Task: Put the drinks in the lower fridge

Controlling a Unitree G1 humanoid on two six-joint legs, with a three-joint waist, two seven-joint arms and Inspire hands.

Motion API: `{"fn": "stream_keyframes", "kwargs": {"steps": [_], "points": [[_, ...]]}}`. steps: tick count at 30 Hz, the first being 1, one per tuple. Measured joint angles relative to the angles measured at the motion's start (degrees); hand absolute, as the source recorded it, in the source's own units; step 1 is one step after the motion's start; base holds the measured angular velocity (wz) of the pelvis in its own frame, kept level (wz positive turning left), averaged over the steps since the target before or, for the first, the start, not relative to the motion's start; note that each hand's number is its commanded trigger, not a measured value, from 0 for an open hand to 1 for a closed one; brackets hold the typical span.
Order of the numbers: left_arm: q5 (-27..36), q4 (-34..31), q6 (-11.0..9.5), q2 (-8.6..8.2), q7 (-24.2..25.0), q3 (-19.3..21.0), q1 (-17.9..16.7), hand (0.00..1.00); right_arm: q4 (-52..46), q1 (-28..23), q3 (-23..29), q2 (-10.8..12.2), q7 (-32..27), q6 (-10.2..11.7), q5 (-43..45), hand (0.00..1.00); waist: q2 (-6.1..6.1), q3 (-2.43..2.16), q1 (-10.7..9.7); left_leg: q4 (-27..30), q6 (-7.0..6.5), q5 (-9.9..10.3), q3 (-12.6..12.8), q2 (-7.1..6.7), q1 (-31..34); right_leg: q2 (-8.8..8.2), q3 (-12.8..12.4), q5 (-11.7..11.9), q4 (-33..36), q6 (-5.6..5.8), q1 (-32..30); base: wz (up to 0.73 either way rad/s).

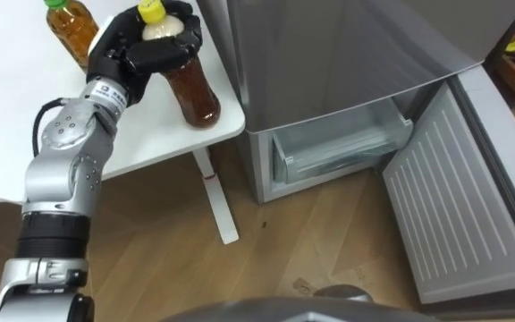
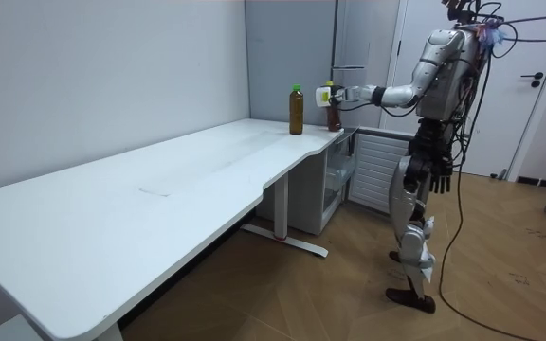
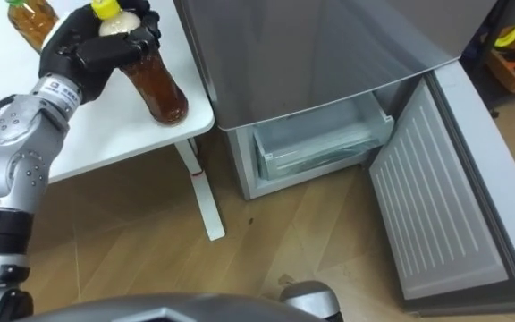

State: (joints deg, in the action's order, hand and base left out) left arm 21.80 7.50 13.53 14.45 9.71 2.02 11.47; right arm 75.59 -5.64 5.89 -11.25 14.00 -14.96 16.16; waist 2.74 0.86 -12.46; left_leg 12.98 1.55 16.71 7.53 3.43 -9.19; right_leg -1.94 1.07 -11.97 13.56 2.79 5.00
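Progress: 0 of 2 drinks are in the fridge, by your views. Both are on the counter (image 1: 164, 134).

- The left hand (image 1: 141, 49) is curled over the neck and shoulder of the yellow-capped bottle (image 1: 195, 94) and wraps it from the side. The bottle is at the counter corner nearest the fridge (image 1: 329, 63). You cannot tell whether its base rests on the surface or sits just clear of it.
- The green-capped bottle (image 1: 71, 27) stands further back on the counter, apart from the hand and untouched.
- The right hand (image 2: 441, 169) hangs at the robot's side in the room view. It is open.

Containers:
- Both bottles are capped and hold brown liquid.
- The lower door (image 1: 454, 206) is swung wide open, so access is ready.
- The clear drawer (image 1: 338, 152) in the lower compartment looks empty, with no bottle visible in it.

Left to do, as you judge it: carry the held bottle across and down into the lower compartment, then return for the second. The robot stands between the counter corner and the open door.
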Motion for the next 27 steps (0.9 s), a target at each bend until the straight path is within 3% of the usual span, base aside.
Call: {"fn": "stream_keyframes", "kwargs": {"steps": [6, 13, 21, 27], "points": [[0.0, 0.0, 0.0, 0.0, 0.1, -0.6, 0.1, 1.0, 0.0, 0.2, 0.0, 0.0, -0.3, -0.1, 0.0, 0.0, -0.3, 0.2, 0.0, -0.2, 0.0, 0.0, 0.3, -0.02, -0.1, 0.0, -0.1, 0.0, -0.1, 0.01, -0.1, -0.01], [0.0, 0.0, -0.2, 0.02, 0.1, -1.8, 0.1, 1.0, -0.3, 0.2, -0.2, 0.0, -0.8, -0.1, -0.4, 0.0, -0.06, -0.04, 0.1, -0.4, -0.01, 0.0, 0.4, -0.02, -0.3, 0.02, -0.3, 0.0, 0.1, 0.04, -0.1, -0.01], [0.6, -0.2, -0.3, -0.31, 1.7, -2.6, 0.1, 1.0, -2.3, 2.7, -0.2, 0.0, -0.8, 1.3, -5.6, 0.0, -1.12, -0.21, 0.6, -0.2, -0.01, 0.0, 0.3, -0.01, -0.1, 0.01, 0.0, 0.0, 0.0, 0.04, -0.1, 0.0], [0.5, -2.4, 0.0, -1.1, 2.6, -3.0, 0.0, 1.0, -2.8, 3.3, -0.3, 0.1, -2.1, 1.1, -7.2, 0.0, -1.5, -0.36, 2.2, 0.1, -0.01, 0.0, 0.0, 0.04, 0.8, -0.03, 0.5, 0.0, -0.1, -0.01, -0.6, 0.02]]}}
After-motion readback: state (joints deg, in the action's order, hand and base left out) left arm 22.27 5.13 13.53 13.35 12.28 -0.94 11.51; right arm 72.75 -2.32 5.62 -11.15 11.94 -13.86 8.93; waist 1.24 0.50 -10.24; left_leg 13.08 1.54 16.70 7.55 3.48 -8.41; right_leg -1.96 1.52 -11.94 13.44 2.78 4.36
